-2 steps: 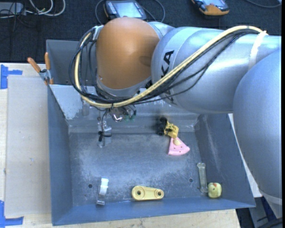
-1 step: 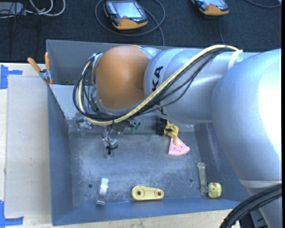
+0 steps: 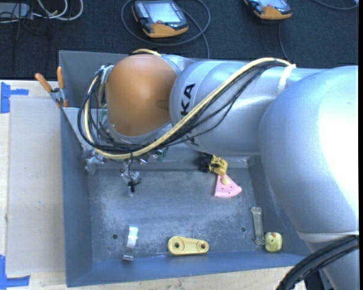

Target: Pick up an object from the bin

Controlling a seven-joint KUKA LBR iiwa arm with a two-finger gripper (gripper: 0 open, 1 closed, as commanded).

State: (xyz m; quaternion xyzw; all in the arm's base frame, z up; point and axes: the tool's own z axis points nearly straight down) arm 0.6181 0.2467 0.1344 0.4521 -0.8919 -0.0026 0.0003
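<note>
My gripper (image 3: 131,183) hangs below the orange wrist cover over the back left part of the bin floor, with nothing under it. A small white and grey clip (image 3: 132,237) lies nearer the front wall, in line with the gripper. To its right lies a flat yellow link with two holes (image 3: 187,245). A pink wedge-shaped piece (image 3: 227,189) rests right of the gripper, near the bin's middle.
A small yellow and black thing (image 3: 215,164) sits just behind the pink wedge, against the arm. A thin grey rod (image 3: 256,222) and a separate small round yellow thing lie at the front right. The big silver arm covers the bin's right and back.
</note>
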